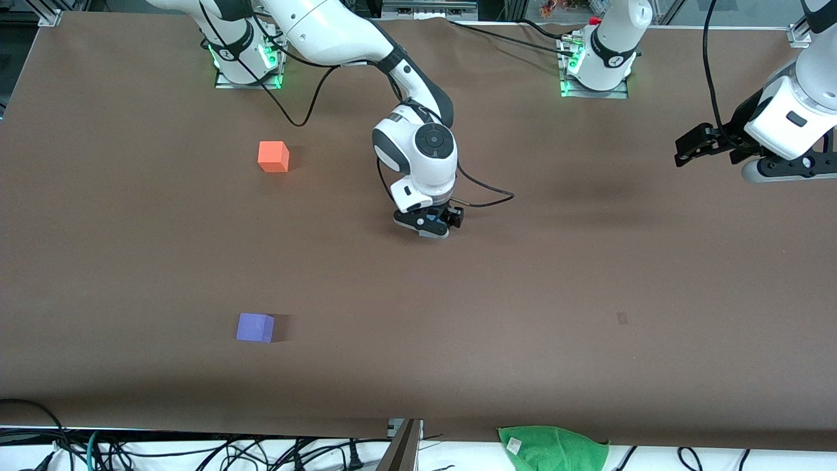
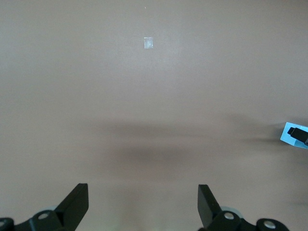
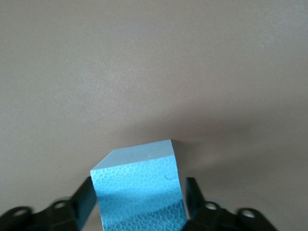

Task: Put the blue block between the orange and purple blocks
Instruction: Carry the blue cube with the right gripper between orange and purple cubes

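My right gripper [image 1: 428,222] is down at the table's middle, closing on the blue block [image 3: 139,187]. In the right wrist view its black fingers [image 3: 86,199] are on either side of the block. A sliver of the block shows in the front view [image 1: 432,218] and in the left wrist view [image 2: 292,134]. The orange block [image 1: 273,156] lies toward the right arm's end. The purple block [image 1: 255,327] lies nearer the front camera than the orange one. My left gripper [image 1: 683,154] is open and empty [image 2: 143,202], hovering over the left arm's end of the table.
A green cloth [image 1: 552,446] hangs off the table edge nearest the front camera. A small pale mark [image 1: 622,318] is on the brown table cover [image 1: 523,294]. Cables trail from the right arm.
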